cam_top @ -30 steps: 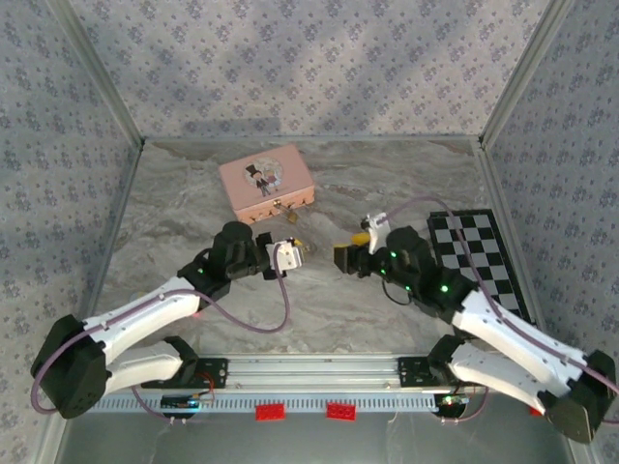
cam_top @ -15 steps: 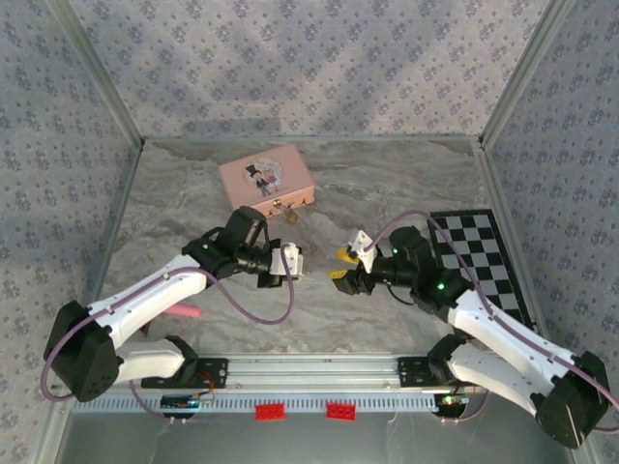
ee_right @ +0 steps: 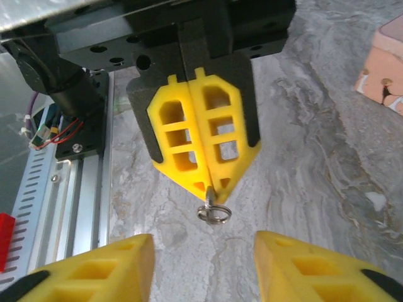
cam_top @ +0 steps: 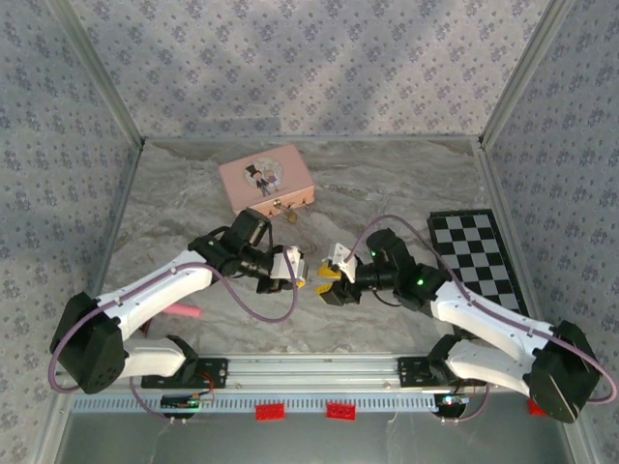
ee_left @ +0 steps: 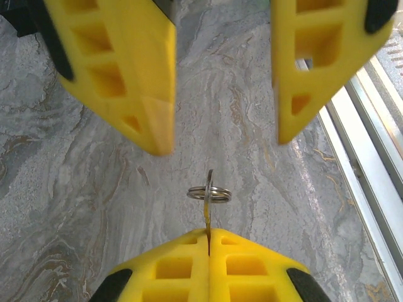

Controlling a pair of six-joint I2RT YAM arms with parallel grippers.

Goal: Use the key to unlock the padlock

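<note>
Top external view: a grey marbled table (cam_top: 387, 184), with my two arms reaching in from the bottom edge and meeting just below centre. One pink picture-lidded box (cam_top: 266, 180) sits upper centre-left. One black-and-white checkered board (cam_top: 479, 253) lies at the right.

The left gripper (cam_top: 301, 275) is clamped on the one key (cam_top: 312, 282). The right gripper (cam_top: 329, 282) faces it with its jaws partly open, holding nothing. In the left wrist view, one split ring (ee_left: 209, 193) and a short length of the key stick out past the closed yellow tips at lower centre. I cannot tell which end of the key is pinched.

The one padlock (cam_top: 290, 216) is a tiny brass speck at the box's lower edge, above the grippers and well apart from them. Whether it hangs on the clasp is too small to make out.

I judge the padlock light, hard and slick, likely to skid or swing when pushed. I would pinch its flat body sides and leave the shackle free. The key looks thin, stiff and easily twisted off line, so I would grip it by the flat of its head.
</note>
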